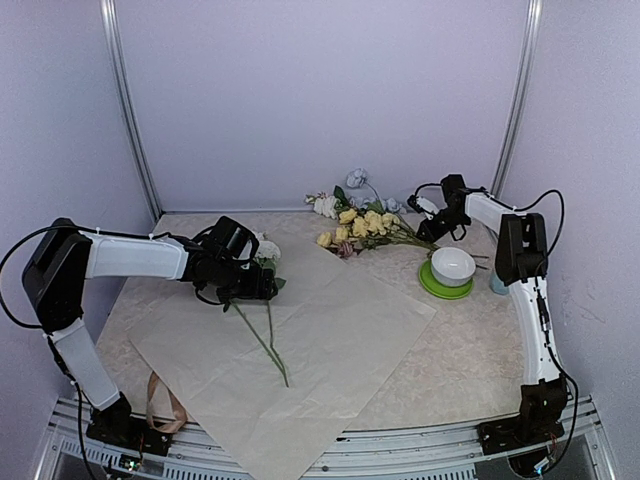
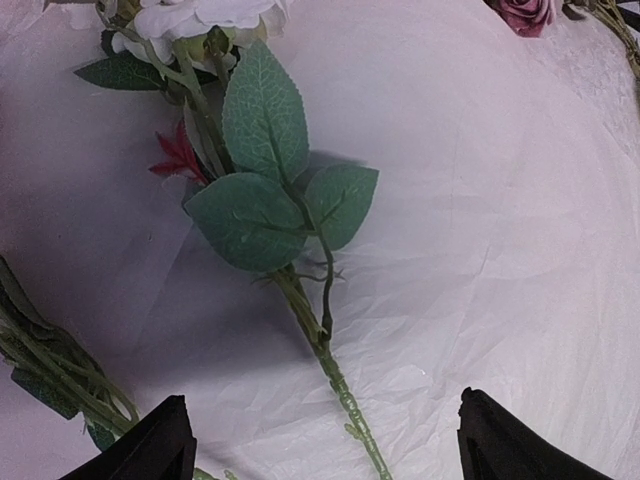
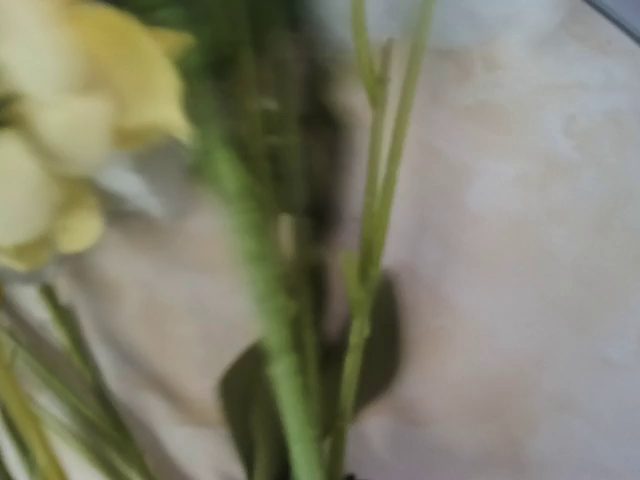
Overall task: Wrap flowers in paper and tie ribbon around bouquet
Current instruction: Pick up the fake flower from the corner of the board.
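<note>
The paper (image 1: 330, 340) lies flat across the middle of the table. Two flowers with long green stems rest on it. My left gripper (image 1: 247, 282) hovers over one stem, open, its black fingertips (image 2: 150, 450) wide on either side and not touching it. The rest of the flowers (image 1: 362, 224), yellow, pink and white, lie at the back. My right gripper (image 1: 437, 230) is at their stem ends. In the right wrist view the blurred green stems (image 3: 275, 380) rise from bottom centre, where the jaws meet on them. The ribbon (image 1: 160, 400) lies at the near left.
A white bowl (image 1: 453, 264) sits on a green plate (image 1: 432, 285) just right of the paper, below my right gripper. A pale blue cup (image 1: 497, 282) stands behind the right arm. Purple walls close the back and sides.
</note>
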Controlling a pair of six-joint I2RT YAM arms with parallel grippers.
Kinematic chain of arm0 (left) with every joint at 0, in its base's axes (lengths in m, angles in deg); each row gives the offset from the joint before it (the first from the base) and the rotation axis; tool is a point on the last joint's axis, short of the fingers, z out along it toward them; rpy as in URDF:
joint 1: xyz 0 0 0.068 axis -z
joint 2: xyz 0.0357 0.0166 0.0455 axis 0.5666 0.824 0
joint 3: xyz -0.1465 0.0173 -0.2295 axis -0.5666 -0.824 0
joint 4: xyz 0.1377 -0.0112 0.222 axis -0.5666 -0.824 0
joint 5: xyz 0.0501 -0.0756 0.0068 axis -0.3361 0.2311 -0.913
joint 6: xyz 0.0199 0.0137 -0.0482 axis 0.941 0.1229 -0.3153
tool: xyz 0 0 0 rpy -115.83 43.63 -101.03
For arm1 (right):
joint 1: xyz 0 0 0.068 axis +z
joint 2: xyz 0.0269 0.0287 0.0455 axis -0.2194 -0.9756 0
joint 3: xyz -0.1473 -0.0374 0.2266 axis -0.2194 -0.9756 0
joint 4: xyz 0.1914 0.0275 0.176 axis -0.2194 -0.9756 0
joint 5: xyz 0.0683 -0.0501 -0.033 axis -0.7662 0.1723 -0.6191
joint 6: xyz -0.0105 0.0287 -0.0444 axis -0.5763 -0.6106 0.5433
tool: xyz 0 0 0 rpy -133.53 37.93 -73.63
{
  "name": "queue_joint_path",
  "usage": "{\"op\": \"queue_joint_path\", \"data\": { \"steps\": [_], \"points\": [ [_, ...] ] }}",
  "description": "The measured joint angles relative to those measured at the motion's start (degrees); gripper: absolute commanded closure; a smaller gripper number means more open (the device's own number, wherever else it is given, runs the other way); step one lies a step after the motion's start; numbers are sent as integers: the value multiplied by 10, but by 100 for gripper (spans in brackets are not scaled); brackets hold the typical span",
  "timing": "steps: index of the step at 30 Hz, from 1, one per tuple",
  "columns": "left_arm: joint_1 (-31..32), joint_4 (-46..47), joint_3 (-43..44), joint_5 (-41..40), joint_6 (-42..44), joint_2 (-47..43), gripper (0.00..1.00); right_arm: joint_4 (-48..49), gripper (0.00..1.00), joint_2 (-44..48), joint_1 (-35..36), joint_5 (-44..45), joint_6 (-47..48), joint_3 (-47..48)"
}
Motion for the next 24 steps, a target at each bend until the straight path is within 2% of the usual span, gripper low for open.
{"op": "queue_joint_path", "data": {
  "steps": [5, 12, 24],
  "points": [
    [0, 0, 0, 0, 0, 0, 11, -2, 100, 2, 0, -16, 12, 0],
    [0, 0, 0, 0, 0, 0, 11, 3, 100, 26, 1, 3, 10, -10],
    [1, 0, -6, 0, 0, -3, 11, 39, 100, 191, 25, 68, -38, -66]
  ]
}}
